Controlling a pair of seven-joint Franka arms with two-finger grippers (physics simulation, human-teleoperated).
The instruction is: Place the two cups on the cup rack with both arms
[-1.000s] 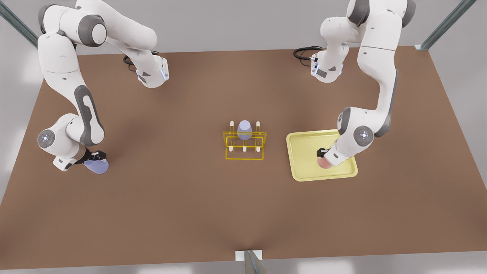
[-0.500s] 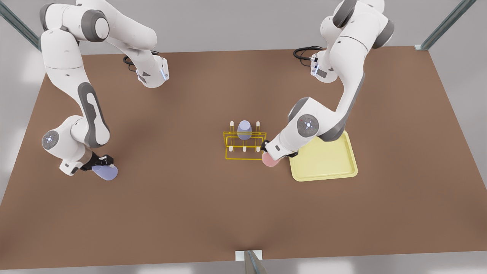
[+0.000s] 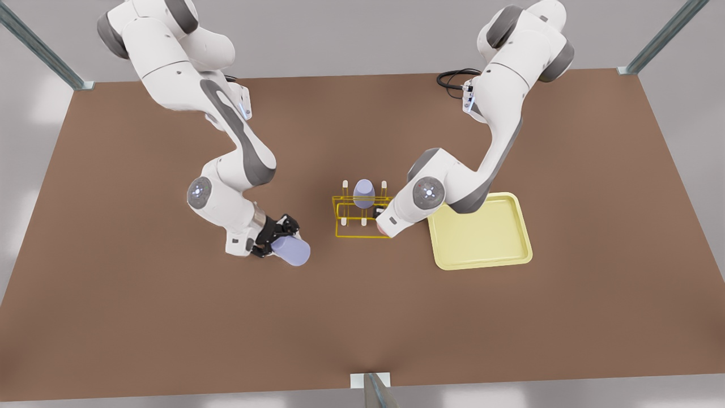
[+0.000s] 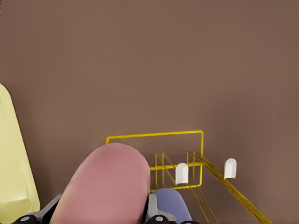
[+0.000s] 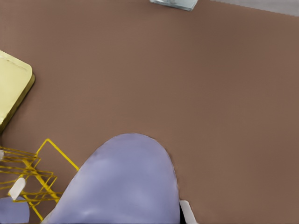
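Front view: a broad matte brown surface (image 3: 170, 317) under grey walls, metal struts at the corners. The right gripper (image 3: 281, 235) is clamped on the smooth lavender cup (image 3: 293, 251), tilted, short of the yellow wire cup rack (image 3: 362, 218). A third lavender tumbler (image 3: 363, 193) sits inverted on a back peg. The left gripper (image 3: 380, 218) is at the rack's corner beside the pale-yellow tray (image 3: 481, 231), with the pink cup (image 3: 383, 232) barely peeking out.

Left wrist view: the fingers (image 4: 154, 215) close around the salmon cup's rounded body, over the thin wire frame and white-tipped pegs (image 4: 181, 173).

Right wrist view: the lavender cup looms glossy, rack beside it
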